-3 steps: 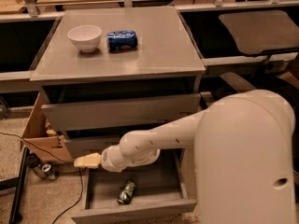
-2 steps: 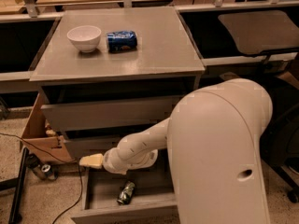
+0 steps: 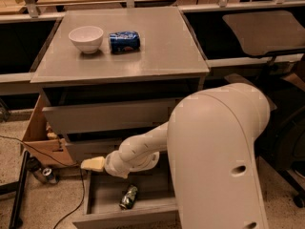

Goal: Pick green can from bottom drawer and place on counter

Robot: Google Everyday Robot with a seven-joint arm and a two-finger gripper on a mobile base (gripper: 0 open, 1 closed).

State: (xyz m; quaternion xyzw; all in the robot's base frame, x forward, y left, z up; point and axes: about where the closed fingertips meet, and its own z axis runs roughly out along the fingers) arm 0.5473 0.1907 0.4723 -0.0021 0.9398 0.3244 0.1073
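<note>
Small dark green metal can [image 3: 128, 197]: lies on its side on the floor of the wide grey bottom drawer [image 3: 87, 197], near the drawer's front, one end pointing roughly toward the front edge. Drawer is pulled out. Nothing touches the can.

Pale cream gripper [image 3: 91, 164]: at the end of the white robot arm [image 3: 143, 149], over the drawer's back-left corner, above and left of the can, apart from it. Cannot tell whether it is clenched or released; it holds no can.

Two shallower grey drawer fronts [image 3: 109, 116] sit above the arm.

Flat square grey counter [image 3: 152, 56]: carries a small white bowl [image 3: 86, 38] and a blue can [image 3: 124, 41] on its side, just beside each other from left to centre, midway back.

Brown cardboard box [image 3: 40, 137] stands on the floor left of the cabinet.
</note>
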